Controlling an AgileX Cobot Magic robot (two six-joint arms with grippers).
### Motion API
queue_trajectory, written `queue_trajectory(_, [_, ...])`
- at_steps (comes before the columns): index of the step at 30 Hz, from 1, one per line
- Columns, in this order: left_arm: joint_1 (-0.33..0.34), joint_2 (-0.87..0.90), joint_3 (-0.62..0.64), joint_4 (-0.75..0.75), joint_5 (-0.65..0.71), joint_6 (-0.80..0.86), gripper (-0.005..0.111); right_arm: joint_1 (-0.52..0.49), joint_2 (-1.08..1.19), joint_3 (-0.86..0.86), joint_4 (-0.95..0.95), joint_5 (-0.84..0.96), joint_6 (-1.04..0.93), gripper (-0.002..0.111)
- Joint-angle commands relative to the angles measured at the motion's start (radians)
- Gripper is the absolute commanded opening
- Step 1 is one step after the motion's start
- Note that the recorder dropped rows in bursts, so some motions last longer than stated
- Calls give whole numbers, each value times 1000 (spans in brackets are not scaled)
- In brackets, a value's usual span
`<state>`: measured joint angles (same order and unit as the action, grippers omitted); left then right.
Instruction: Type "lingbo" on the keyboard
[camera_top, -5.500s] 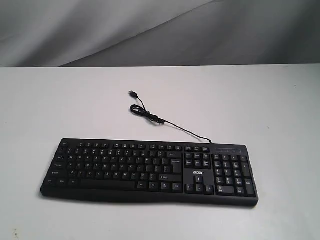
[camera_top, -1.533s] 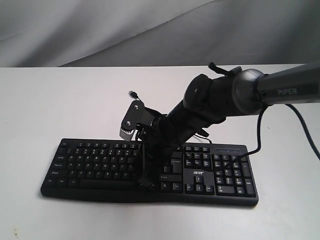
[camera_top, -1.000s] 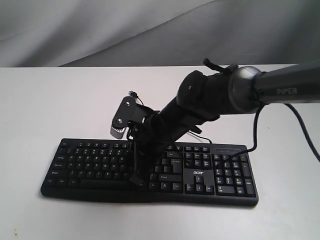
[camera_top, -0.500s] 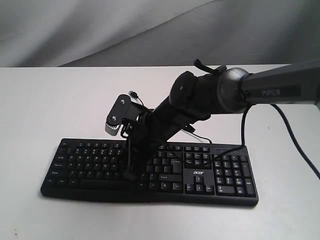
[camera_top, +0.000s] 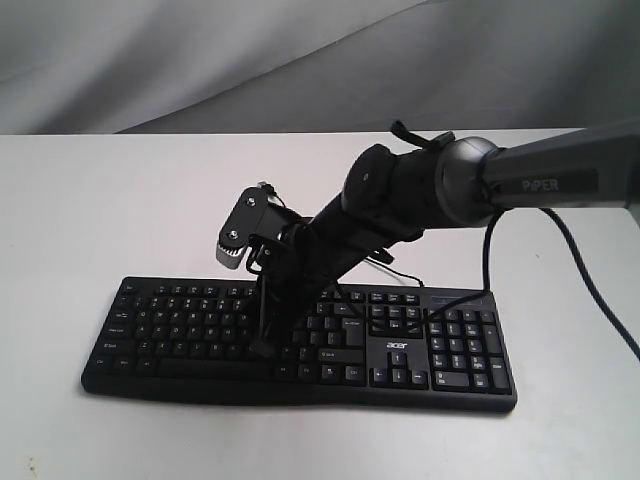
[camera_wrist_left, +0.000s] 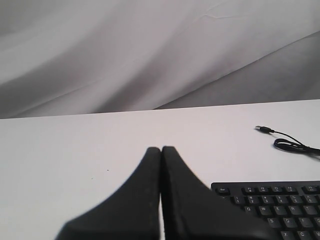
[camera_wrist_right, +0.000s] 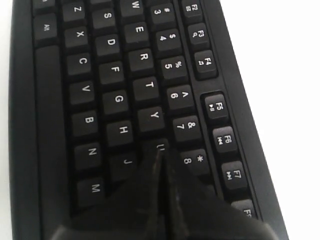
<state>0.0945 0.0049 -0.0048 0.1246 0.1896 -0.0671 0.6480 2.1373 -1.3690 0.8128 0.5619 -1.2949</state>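
Observation:
The black keyboard (camera_top: 170, 330) lies on the white table, its white "acer" logo (camera_top: 396, 347) at the right. My right gripper (camera_top: 260, 350) reaches in from the right and points down over the letter keys, shut on nothing. In the right wrist view its joined tips (camera_wrist_right: 160, 151) lie over the U key (camera_wrist_right: 156, 143), next to J and 8; I cannot tell whether they press it. My left gripper (camera_wrist_left: 161, 149) is shut and empty, hovering off the keyboard's (camera_wrist_left: 280, 210) Esc corner. It does not show in the exterior view.
The thin USB cable (camera_wrist_left: 292, 146) lies coiled on the table behind the keyboard, its plug (camera_wrist_left: 263, 129) loose. In the exterior view the right arm (camera_top: 420, 190) hides most of the cable. Grey cloth (camera_top: 300, 60) hangs behind the white table (camera_top: 100, 200).
The right arm came into view over the keyboard and its shut gripper has slid leftward along the letter keys, barely moving in the last half second. The keyboard has not moved.

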Motion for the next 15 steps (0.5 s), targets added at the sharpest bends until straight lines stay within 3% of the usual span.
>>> queue_trajectory(1, [-5,-5,5,0,-6,-2,1,-8,2,-3,-2,-6,-1,0])
queue_trajectory(15, [-5,-5,5,0,-6,-2,1,-10,21,-5,2,-8,-1,0])
